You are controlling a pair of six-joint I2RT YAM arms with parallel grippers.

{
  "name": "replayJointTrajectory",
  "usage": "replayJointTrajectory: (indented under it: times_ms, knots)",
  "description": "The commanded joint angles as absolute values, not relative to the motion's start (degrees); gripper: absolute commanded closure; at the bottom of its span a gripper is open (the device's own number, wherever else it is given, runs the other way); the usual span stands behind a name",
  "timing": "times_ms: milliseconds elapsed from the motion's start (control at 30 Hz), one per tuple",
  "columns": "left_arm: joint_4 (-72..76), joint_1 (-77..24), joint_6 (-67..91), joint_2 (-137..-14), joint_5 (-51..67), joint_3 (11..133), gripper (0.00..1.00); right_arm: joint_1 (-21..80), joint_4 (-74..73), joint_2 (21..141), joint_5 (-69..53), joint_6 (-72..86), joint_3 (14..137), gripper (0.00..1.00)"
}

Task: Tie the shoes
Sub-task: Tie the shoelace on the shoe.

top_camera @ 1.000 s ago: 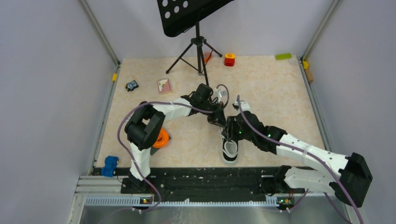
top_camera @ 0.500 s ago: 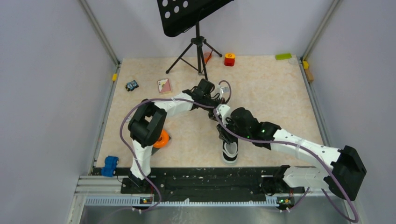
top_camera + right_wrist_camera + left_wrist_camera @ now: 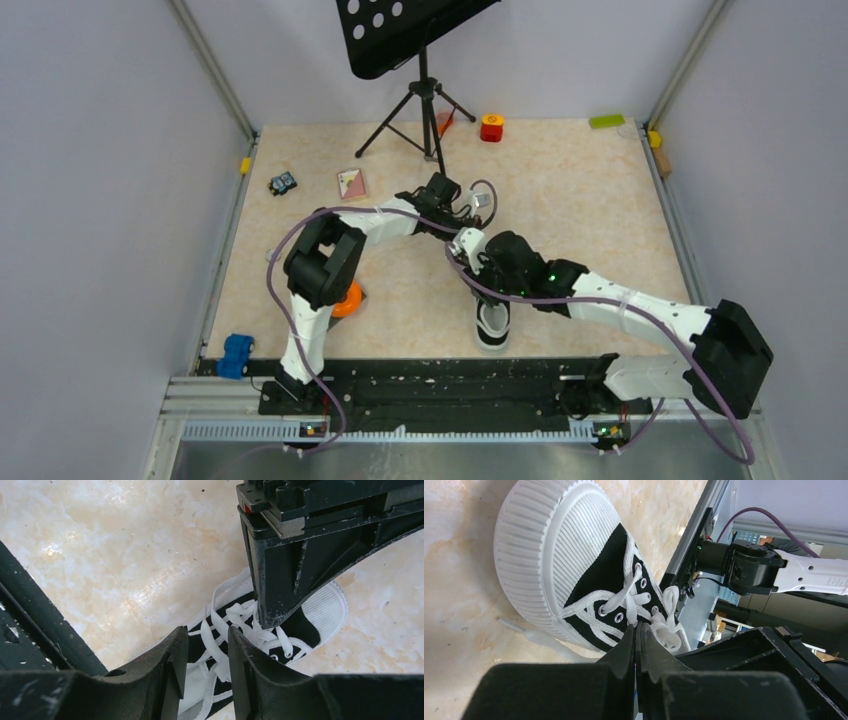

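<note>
We log the left hand (image 3: 636, 630) together, tips at the laces (image 3: 626, 597); right hand (image 3: 207, 635) slightly apart, a strand in its gap. The sneaker (image 3: 554, 555) lies just below both. Risk: a pull slips the strand free, or drags the light sneaker.

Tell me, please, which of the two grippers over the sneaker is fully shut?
The left gripper: its fingers press together at the sneaker's laces, whereas the right gripper shows a clear gap between its fingers.
</note>
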State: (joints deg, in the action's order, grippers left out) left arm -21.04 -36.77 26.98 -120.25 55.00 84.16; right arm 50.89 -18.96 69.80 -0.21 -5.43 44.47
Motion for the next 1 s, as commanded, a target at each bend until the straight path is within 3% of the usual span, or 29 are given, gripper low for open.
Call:
replayJointTrajectory:
  times_ms: [0,200,967]
  knots:
    - [-20.7,-36.3,25.9,-120.5,57.4,86.7,1.00,51.5,-17.7,70.0,2.3,-7.7,44.7,0.64]
    - [-20.7,-36.2,26.0,-120.5,57.5,86.5,1.00,51.5,-18.2,70.5,1.6,-7.8,44.0,0.69]
    - [-20.4,-36.2,25.3,-121.9,59.0,86.3,1.00,51.6,-16.6,68.0,0.5,-7.6,40.8,0.69]
